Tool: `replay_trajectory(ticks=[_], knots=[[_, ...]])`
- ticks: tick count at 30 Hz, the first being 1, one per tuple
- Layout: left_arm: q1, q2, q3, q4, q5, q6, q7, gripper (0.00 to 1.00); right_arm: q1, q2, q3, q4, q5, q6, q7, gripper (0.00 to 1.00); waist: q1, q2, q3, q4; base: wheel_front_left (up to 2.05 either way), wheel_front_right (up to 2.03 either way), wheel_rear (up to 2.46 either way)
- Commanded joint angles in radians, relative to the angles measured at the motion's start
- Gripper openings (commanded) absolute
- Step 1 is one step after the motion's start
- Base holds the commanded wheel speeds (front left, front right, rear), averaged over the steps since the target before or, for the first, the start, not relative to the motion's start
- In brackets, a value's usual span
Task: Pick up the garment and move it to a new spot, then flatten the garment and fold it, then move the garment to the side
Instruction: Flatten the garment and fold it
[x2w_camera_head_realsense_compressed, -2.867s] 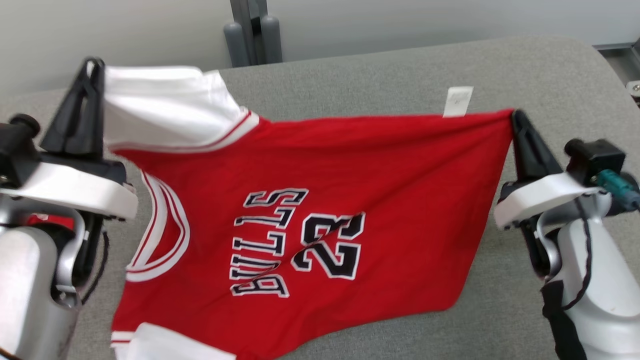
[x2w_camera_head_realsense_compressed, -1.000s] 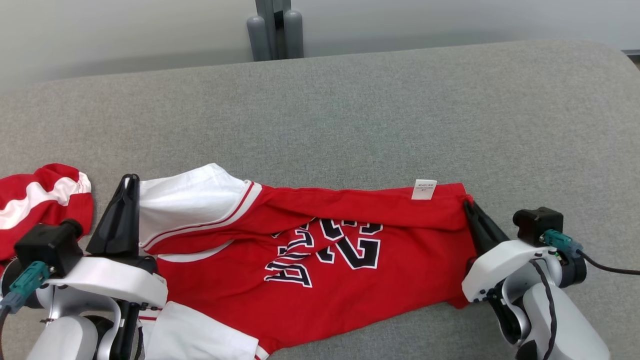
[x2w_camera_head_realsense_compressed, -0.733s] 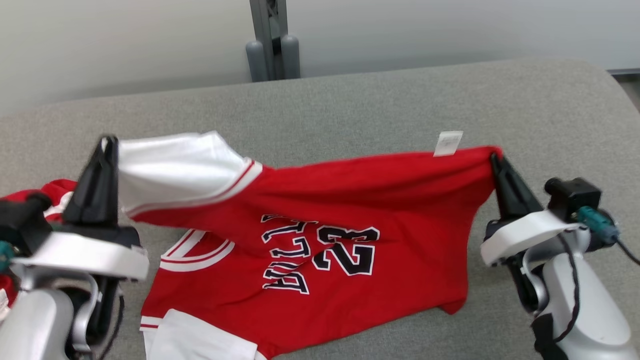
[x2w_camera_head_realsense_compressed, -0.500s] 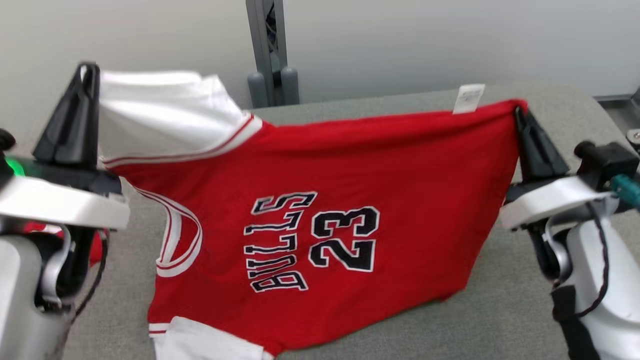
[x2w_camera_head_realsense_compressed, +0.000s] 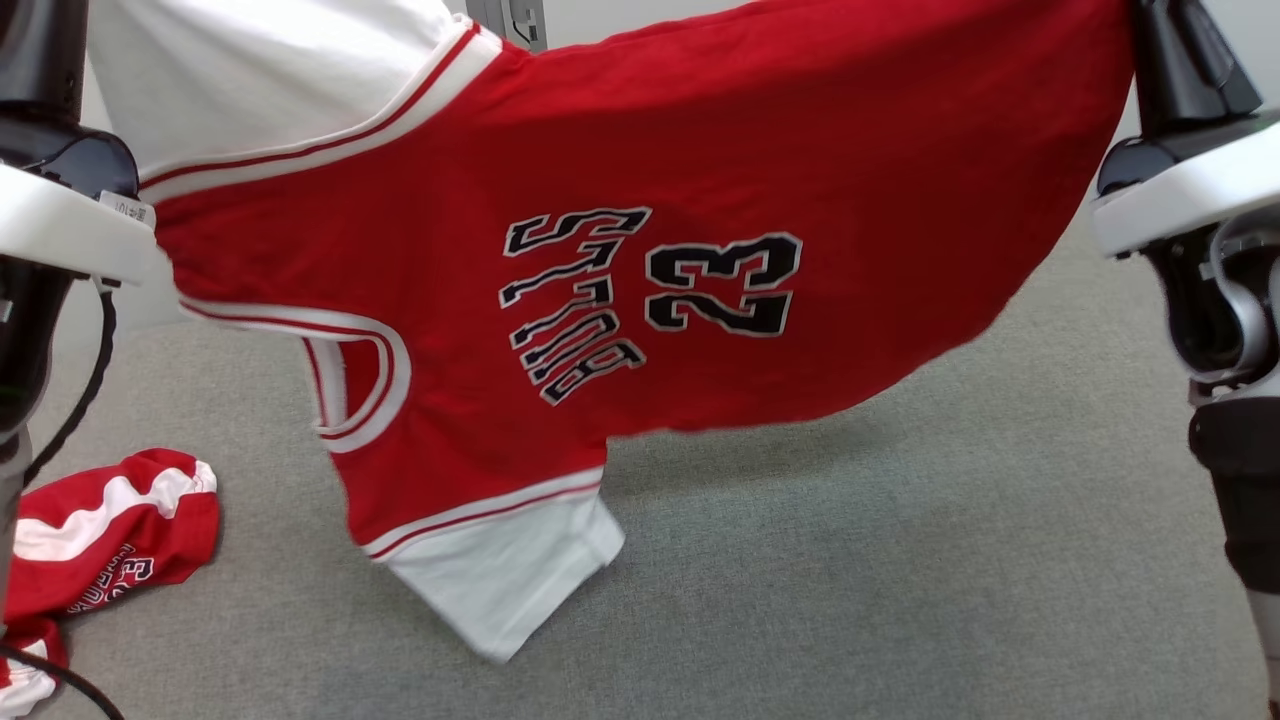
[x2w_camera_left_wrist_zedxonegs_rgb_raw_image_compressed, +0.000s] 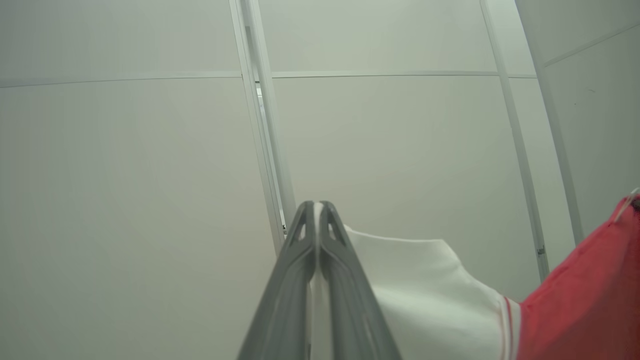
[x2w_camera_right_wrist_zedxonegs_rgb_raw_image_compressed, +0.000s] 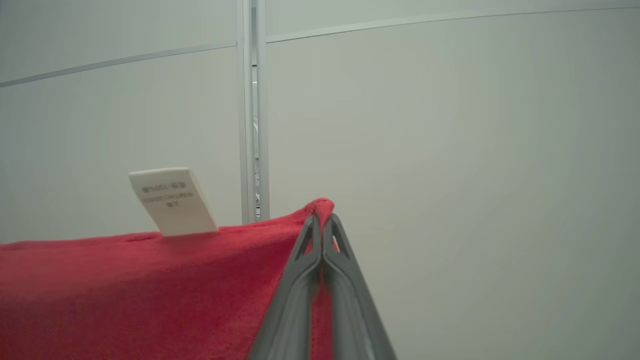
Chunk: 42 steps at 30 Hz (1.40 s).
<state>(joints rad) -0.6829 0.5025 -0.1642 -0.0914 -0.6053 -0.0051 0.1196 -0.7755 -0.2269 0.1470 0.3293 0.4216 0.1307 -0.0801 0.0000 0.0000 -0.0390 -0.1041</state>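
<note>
The garment is a red jersey (x2w_camera_head_realsense_compressed: 620, 180) with white sleeves and "BULLS 23" in black. It hangs sideways in the air, stretched between my two grippers. In the left wrist view my left gripper (x2w_camera_left_wrist_zedxonegs_rgb_raw_image_compressed: 316, 206) is shut on the white sleeve (x2w_camera_left_wrist_zedxonegs_rgb_raw_image_compressed: 420, 285). My right gripper (x2w_camera_right_wrist_zedxonegs_rgb_raw_image_compressed: 324, 217) is shut on the red hem corner, beside a white label (x2w_camera_right_wrist_zedxonegs_rgb_raw_image_compressed: 172, 200). In the head view the dark fingers (x2w_camera_head_realsense_compressed: 1185, 50) of the right gripper stand at the top right. The lower white sleeve (x2w_camera_head_realsense_compressed: 505, 565) dangles just over the grey surface (x2w_camera_head_realsense_compressed: 900, 550).
A second red and white garment (x2w_camera_head_realsense_compressed: 110, 540) lies crumpled on the grey surface at the lower left. Behind the table is a pale wall with a metal post (x2w_camera_left_wrist_zedxonegs_rgb_raw_image_compressed: 262, 140).
Both grippers have risen, still shut on the jersey. It has come up off the grey surface and now hangs free, with its lower sleeve unrolled downward. The head view has shifted as well.
</note>
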Motion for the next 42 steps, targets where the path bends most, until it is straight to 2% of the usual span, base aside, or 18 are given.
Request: replay_trajectory(ticks=[1, 8, 15, 20, 26, 27, 33, 35, 37, 42], knots=[[-0.024, 0.009, -0.004, 0.014, 0.009, -0.007, 0.005, 0.0, -0.021, -0.014, 0.002, 0.008, 0.013, 0.0, 0.012, 0.0, 0.0, 0.0, -0.003, 0.004, 0.0, 0.0, 0.0], [-0.099, 0.003, -0.021, 0.071, 0.014, -0.026, 0.003, 0.0, -0.059, -0.04, 0.016, 0.045, 0.041, 0.0, 0.038, 0.0, 0.0, 0.0, 0.001, 0.017, 0.0, 0.0, 0.0], [-0.187, -0.001, -0.067, 0.179, 0.055, -0.058, -0.032, 0.0, -0.119, -0.016, 0.052, 0.153, 0.051, 0.0, 0.04, 0.0, 0.0, 0.0, 0.063, 0.016, 0.0, 0.0, 0.0], [-0.37, -0.027, -0.12, 0.341, 0.161, -0.066, -0.123, 0.0, -0.263, 0.015, 0.05, 0.301, 0.025, 0.0, -0.022, 0.0, 0.0, 0.0, 0.193, 0.028, 0.0, 0.0, 0.0], [-0.681, -0.071, -0.183, 0.568, 0.302, -0.061, -0.28, 0.0, -0.516, 0.051, 0.039, 0.481, -0.038, 0.0, -0.132, 0.0, 0.0, 0.0, 0.414, 0.05, 0.0, 0.0, 0.0], [-0.681, -0.071, -0.183, 0.568, 0.302, -0.061, -0.28, 0.0, -0.516, 0.051, 0.039, 0.481, -0.038, 0.0, -0.132, 0.0, 0.0, 0.0, 0.414, 0.05, 0.0, 0.0, 0.0], [-0.978, -0.097, -0.215, 0.759, 0.416, -0.038, -0.376, 0.0, -0.755, 0.085, -0.002, 0.599, -0.122, 0.0, -0.184, 0.0, 0.0, 0.0, 0.595, 0.032, 0.0, 0.0, 0.0], [-1.059, -0.101, -0.217, 0.764, 0.442, -0.039, -0.383, 0.0, -0.81, 0.105, -0.026, 0.573, -0.148, 0.0, -0.188, 0.0, 0.0, 0.0, 0.636, 0.021, 0.0, 0.0, 0.0], [-1.106, -0.111, -0.195, 0.699, 0.447, -0.052, -0.384, 0.0, -0.839, 0.117, -0.045, 0.539, -0.176, 0.0, -0.186, 0.0, 0.0, 0.0, 0.67, 0.016, 0.0, 0.0, 0.0], [-1.071, -0.137, -0.192, 0.525, 0.479, -0.092, -0.384, 0.0, -0.865, 0.1, -0.055, 0.473, -0.258, 0.0, -0.185, 0.0, 0.0, 0.0, 0.749, 0.051, 0.0, 0.0, 0.0]])
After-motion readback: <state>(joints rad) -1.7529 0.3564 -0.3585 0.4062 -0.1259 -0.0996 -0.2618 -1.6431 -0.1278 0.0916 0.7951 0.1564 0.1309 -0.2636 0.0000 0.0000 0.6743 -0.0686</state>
